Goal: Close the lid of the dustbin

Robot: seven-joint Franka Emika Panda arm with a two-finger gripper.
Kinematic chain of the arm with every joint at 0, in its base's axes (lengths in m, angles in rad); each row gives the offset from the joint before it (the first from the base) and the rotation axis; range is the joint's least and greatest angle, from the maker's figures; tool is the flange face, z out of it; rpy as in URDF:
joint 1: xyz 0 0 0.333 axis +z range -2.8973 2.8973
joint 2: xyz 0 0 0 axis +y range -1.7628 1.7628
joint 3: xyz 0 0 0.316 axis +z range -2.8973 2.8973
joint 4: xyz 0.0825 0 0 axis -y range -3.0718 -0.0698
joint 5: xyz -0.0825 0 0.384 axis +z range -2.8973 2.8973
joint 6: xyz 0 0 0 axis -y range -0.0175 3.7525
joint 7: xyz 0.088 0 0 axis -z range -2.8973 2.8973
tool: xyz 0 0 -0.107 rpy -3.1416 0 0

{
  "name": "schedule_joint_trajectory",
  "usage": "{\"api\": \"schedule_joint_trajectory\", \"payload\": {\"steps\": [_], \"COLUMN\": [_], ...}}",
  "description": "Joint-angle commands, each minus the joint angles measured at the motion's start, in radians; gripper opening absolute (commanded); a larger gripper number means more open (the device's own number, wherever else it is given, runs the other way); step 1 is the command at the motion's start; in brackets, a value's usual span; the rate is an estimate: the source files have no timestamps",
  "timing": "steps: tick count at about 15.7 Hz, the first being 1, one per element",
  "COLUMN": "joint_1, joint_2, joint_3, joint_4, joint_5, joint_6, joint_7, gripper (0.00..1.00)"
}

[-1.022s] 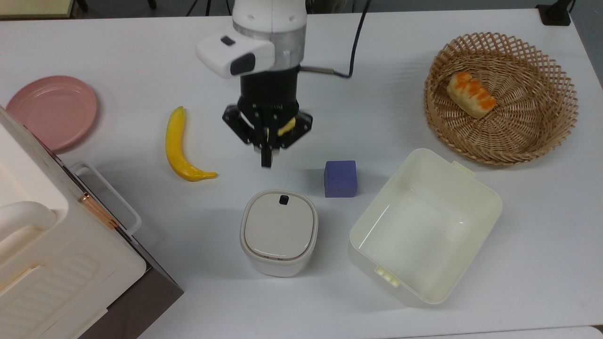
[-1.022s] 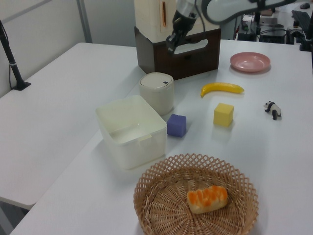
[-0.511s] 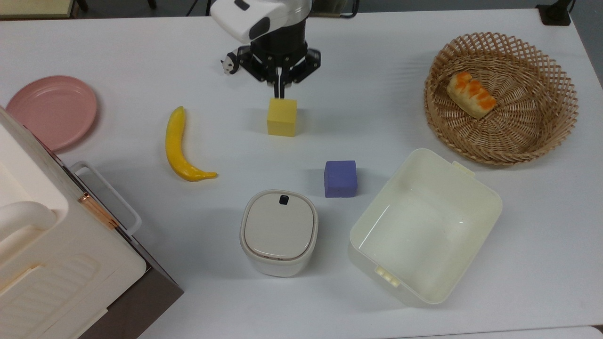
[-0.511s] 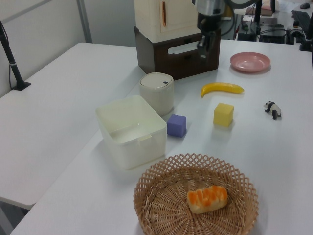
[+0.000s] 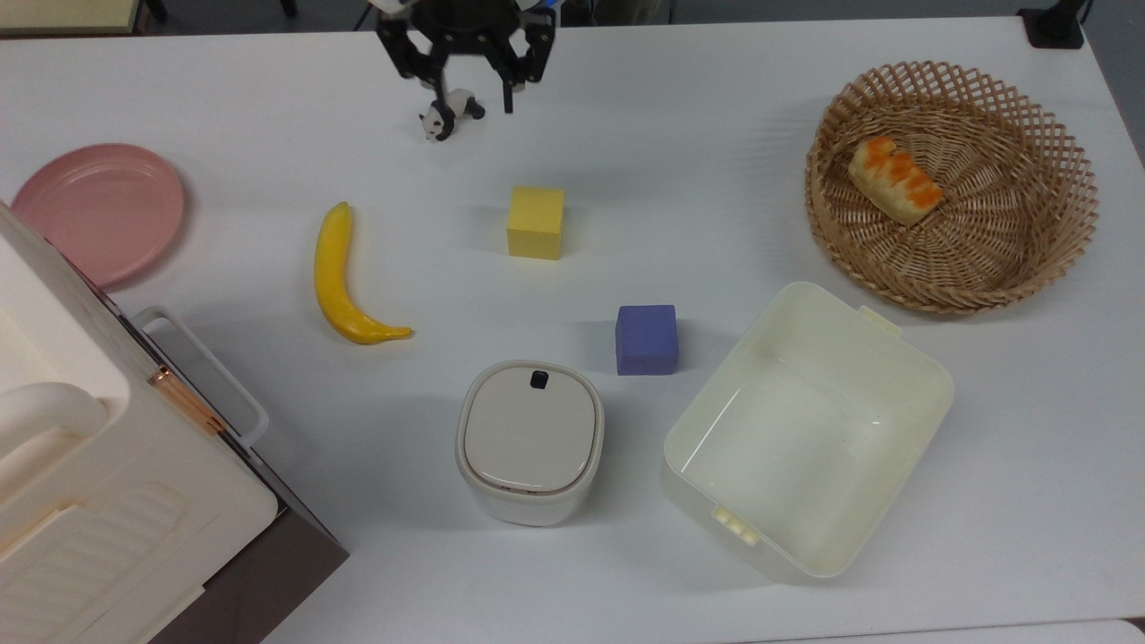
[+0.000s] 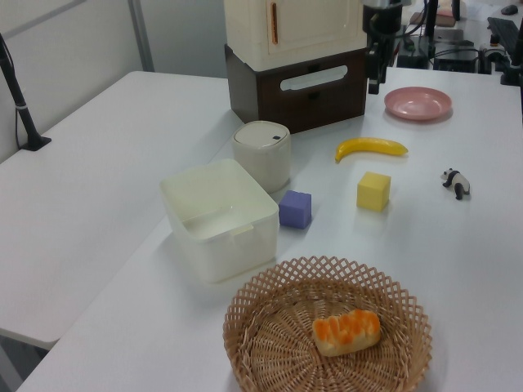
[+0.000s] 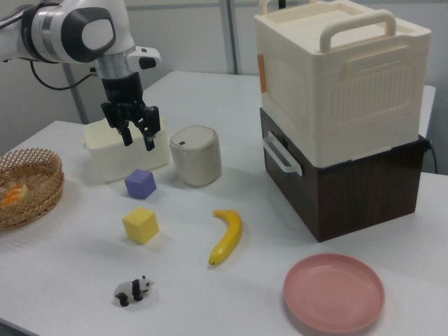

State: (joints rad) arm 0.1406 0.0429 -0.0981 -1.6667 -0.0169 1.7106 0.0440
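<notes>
1. The dustbin (image 5: pixel 530 444) is seen at lower centre of the top view, standing on the counter (image 5: pixel 224 116), with the lid (image 5: pixel 530 430) lying flat and shut on its top.
2. A purple block (image 5: pixel 646 339) is set just beside it, toward the top view's upper right; a yellow block (image 5: pixel 536 222) is placed beyond that.
3. At the top edge, the hand (image 5: pixel 473 94) is held with fingers spread wide and empty, above a panda figure (image 5: pixel 445 114).

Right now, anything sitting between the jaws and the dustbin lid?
The yellow block lies roughly on the line from the gripper to the lid in the top view, with the panda figurine just under the jaws. The gripper hangs above both. The lid already lies flat on the dustbin.
</notes>
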Motion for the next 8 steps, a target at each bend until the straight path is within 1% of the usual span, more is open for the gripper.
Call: {"api": "schedule_joint_trajectory", "payload": {"steps": [1, 5, 8], "joint_1": [-0.030, -0.032, -0.032], "joint_2": [-0.038, -0.047, -0.047], "joint_3": [0.035, 0.037, 0.051], "joint_4": [-0.039, -0.041, -0.042], "joint_5": [-0.015, -0.021, -0.046], "joint_6": [-0.011, -0.016, -0.042], "joint_7": [-0.012, -0.006, -0.003], "gripper": [1.00, 1.00, 1.00]}}
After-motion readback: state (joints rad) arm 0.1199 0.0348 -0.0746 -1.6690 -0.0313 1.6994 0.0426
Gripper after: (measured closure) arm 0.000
